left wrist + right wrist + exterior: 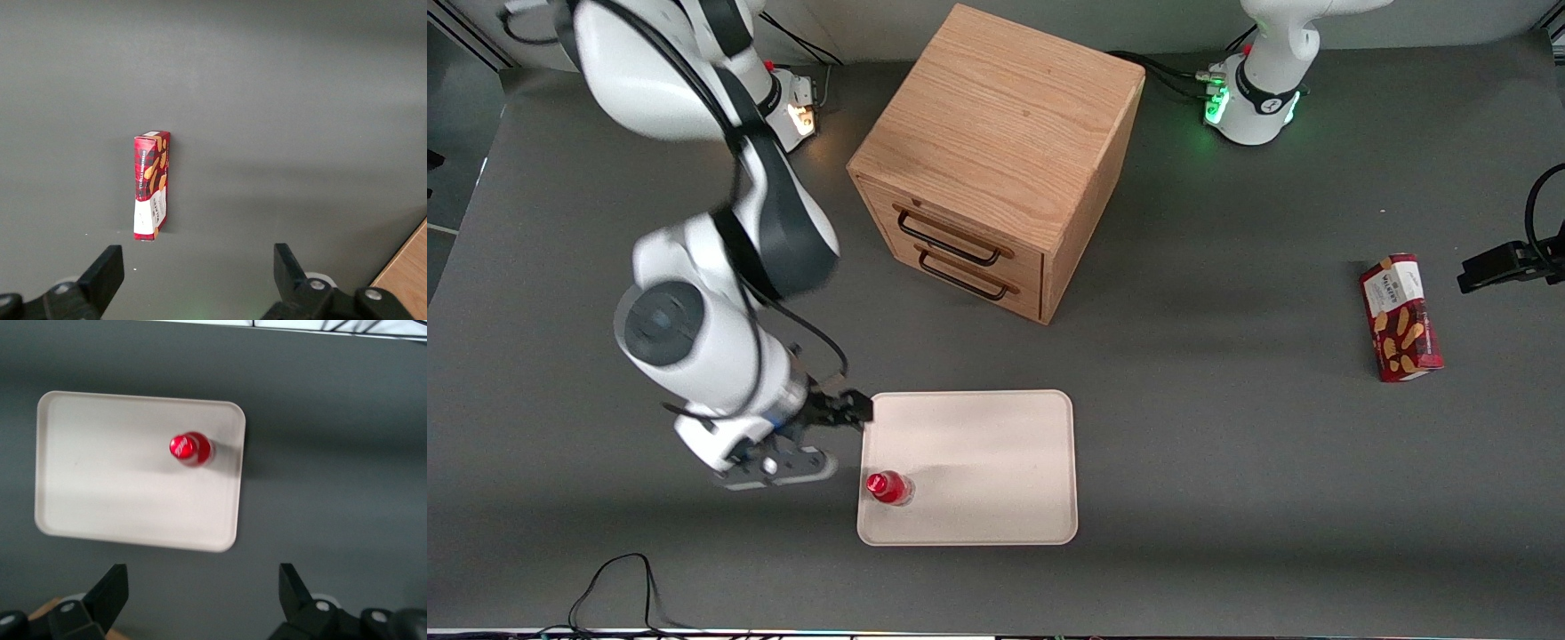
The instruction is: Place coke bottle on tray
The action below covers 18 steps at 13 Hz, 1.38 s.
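Your coke bottle (888, 488) stands upright at the tray's (996, 462) seven o'clock corner; task looks done, tool (818, 436) wide open, empty.

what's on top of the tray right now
Only the coke bottle stands upright on the tray, near the edge toward the working arm's end. The rest of its surface shows bare. The gripper, fingers open, hangs above the table beside the tray, holding nothing.

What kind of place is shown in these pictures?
Probably a robot test bench: a grey table with a wooden drawer box, tray, coke bottle, and the open gripper beside the tray.
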Each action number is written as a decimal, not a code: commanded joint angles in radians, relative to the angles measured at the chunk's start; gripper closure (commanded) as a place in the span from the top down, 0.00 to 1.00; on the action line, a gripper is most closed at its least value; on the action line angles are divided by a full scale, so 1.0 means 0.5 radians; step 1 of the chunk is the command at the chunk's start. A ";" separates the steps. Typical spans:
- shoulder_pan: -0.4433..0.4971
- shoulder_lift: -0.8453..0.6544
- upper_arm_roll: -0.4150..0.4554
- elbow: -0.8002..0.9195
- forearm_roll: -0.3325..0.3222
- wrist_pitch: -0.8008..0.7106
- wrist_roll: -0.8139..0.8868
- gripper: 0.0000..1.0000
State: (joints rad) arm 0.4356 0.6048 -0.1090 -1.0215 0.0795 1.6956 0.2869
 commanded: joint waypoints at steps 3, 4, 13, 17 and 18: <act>-0.254 -0.865 0.092 -0.788 -0.008 -0.173 0.034 1.00; -0.416 -1.015 0.189 -0.919 -0.018 -0.176 -0.012 1.00; -0.874 -1.274 0.098 -1.209 -0.015 -0.081 -0.755 1.00; -0.862 -1.148 0.101 -0.998 -0.155 -0.096 -0.743 1.00; -0.853 -1.154 0.101 -1.000 -0.162 -0.096 -0.734 1.00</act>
State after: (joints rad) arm -0.0027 -0.0017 -0.0562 -1.5726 0.0305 1.6533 -0.0726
